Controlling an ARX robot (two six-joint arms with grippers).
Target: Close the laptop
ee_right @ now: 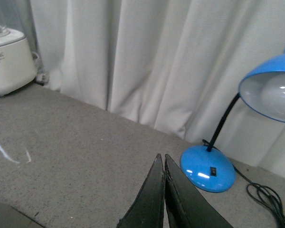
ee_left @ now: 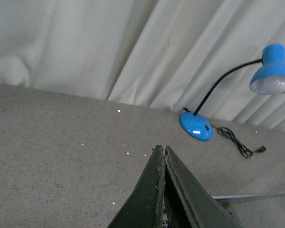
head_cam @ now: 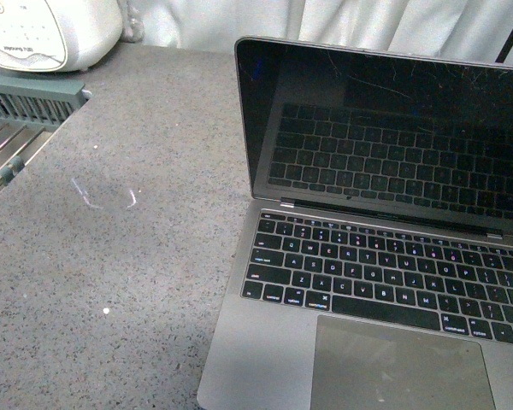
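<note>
The space-grey laptop [head_cam: 368,282] stands open on the speckled grey counter at the right of the front view, its scratched black screen [head_cam: 385,128] upright and its black keys and wide trackpad facing me. Neither arm shows in the front view. In the left wrist view my left gripper [ee_left: 162,151] is shut and empty above the counter; a thin grey edge [ee_left: 251,195] beside it may be the laptop. In the right wrist view my right gripper [ee_right: 161,159] is shut and empty above the counter.
A white appliance [head_cam: 47,30] and a grey-green rack [head_cam: 26,107] stand at the back left. A blue desk lamp [ee_right: 208,168] with its cord stands by the white curtain, also in the left wrist view [ee_left: 195,126].
</note>
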